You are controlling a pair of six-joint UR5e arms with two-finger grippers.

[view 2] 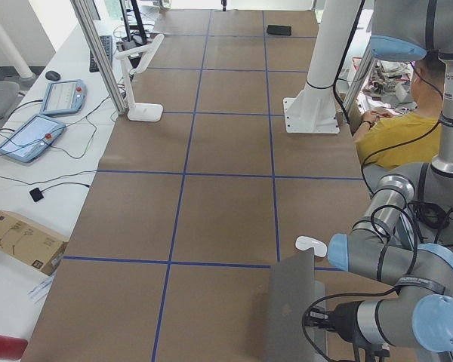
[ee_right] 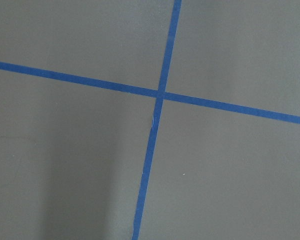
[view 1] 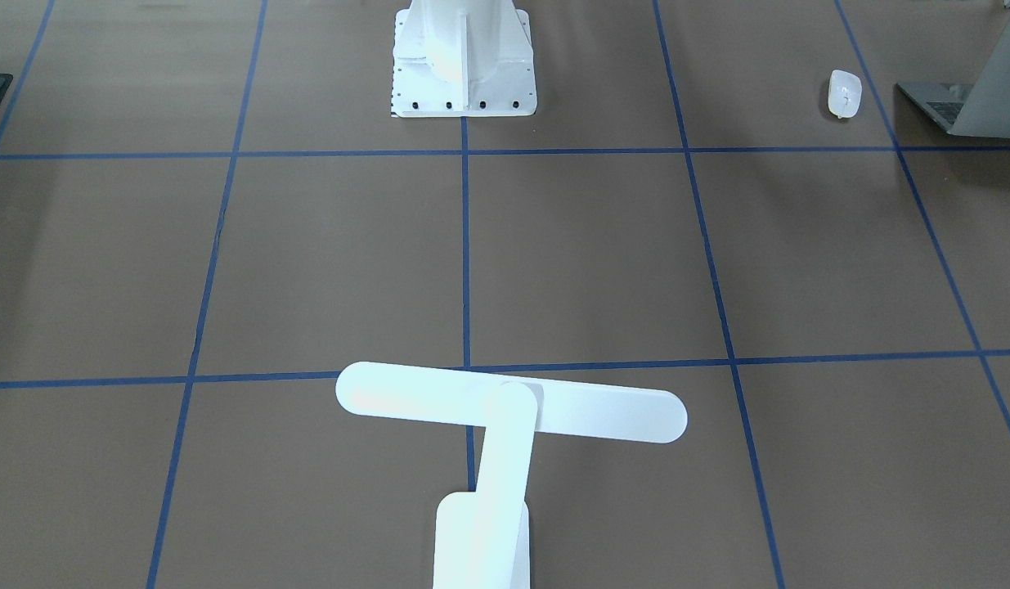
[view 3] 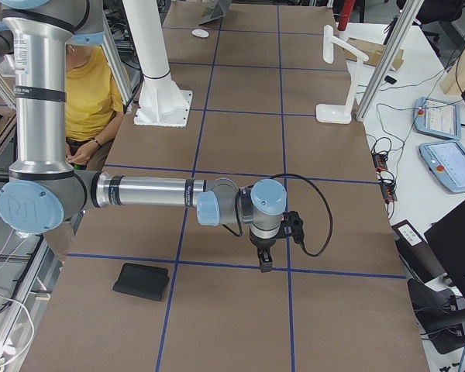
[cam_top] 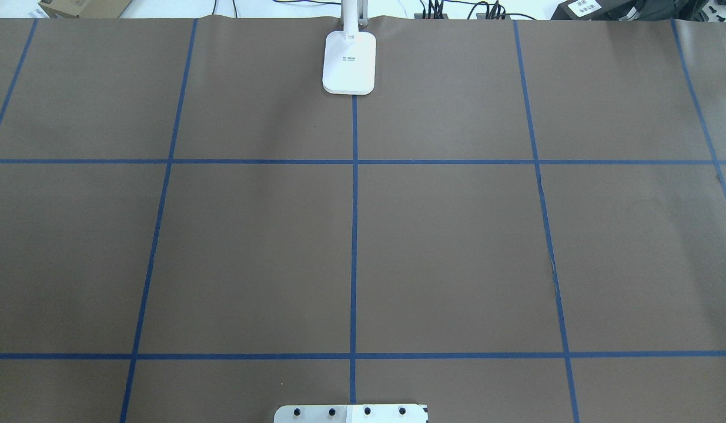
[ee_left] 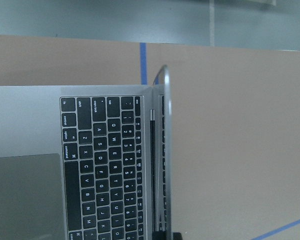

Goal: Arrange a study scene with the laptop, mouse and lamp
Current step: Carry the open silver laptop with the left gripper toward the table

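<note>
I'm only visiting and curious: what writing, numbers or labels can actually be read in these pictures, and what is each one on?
"fn", "control", "option", "command", "caps lock", "tab": on the edge keys of the laptop, seen sideways by the left wrist camera.
"Q", "W", "A", "S", "Z", "X": on its letter keys.
Small grey print on the base of the lamp: too small to read.

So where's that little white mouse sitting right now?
In the front-facing view the mouse lies on the table at upper right, the robot's left side, just beside the open laptop and not touching it.
</note>
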